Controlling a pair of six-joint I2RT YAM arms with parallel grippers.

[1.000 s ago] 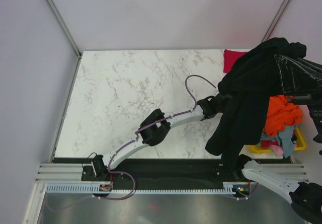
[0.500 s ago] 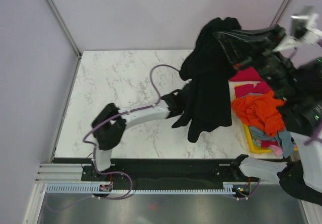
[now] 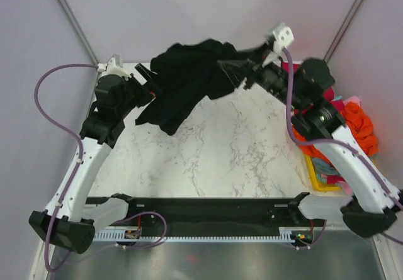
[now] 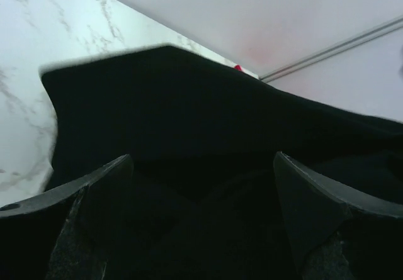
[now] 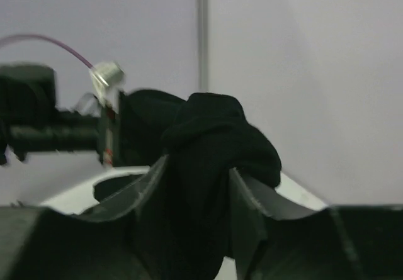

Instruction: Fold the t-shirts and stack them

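- Top view: the black t-shirt (image 3: 189, 82) hangs stretched above the far edge of the bench (image 3: 220, 148), between the left tool (image 3: 146, 82) and the right tool (image 3: 238, 72); the orange one (image 3: 362, 126) lies heaped with others in the yellow basket (image 3: 315, 182) at the right edge.
- Left wrist: the left tool (image 4: 201, 185) has its fingers apart with black cloth packed between; it is wide open, not clamped on the cloth.
- Right wrist: the right tool (image 5: 195, 167) is pinched on a bunch of the same cloth.
- Step in hand, I judge: spreading the shirt out; next, lower it flat onto the bench under even tension.
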